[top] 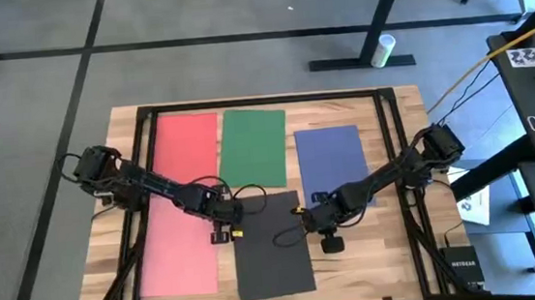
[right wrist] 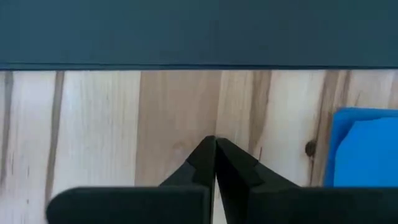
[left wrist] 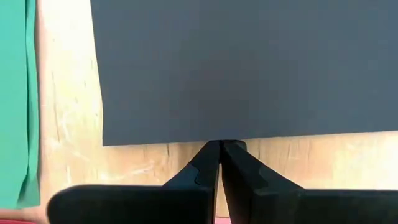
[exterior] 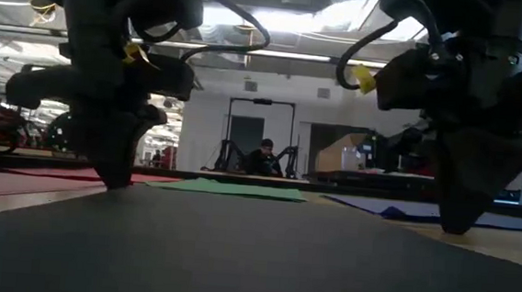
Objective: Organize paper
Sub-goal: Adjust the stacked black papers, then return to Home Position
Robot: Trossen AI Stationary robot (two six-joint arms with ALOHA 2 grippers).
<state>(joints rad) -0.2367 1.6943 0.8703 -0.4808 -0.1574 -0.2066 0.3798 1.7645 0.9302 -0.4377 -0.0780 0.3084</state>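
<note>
- Paper spread flat across the wooden table [top: 374, 262], five sheets in two rows as seen from above.
- Far row: red sheet [top: 187, 145] on the left, green sheet [top: 253, 147] just beside it, blue sheet [top: 332, 164] further right, set apart from the green by a strip of bare wood.
- Near row: pink sheet [top: 181, 247] under the red one, dark grey sheet [top: 272, 247] to its right, roughly below the green and reaching toward the table's front edge.
- Left gripper [top: 222, 234] down at the table between the pink sheet and the dark grey one, at the grey sheet's left edge; fingers pressed together in the left wrist view, nothing between them, tips right at the border of the grey paper, on bare wood.
- Right gripper [top: 331, 243] down at the grey sheet's right side, near the lower corner of the blue sheet; fingers closed tip to tip in the right wrist view, holding nothing, over bare wood with the grey sheet's edge just ahead and a corner of blue off to one side.
- From table height: both grippers low over the surface, grey paper filling the foreground, green sheet lying flat in the middle distance.
- Person [exterior: 262, 155] seated far back in the room, beyond the table.
</note>
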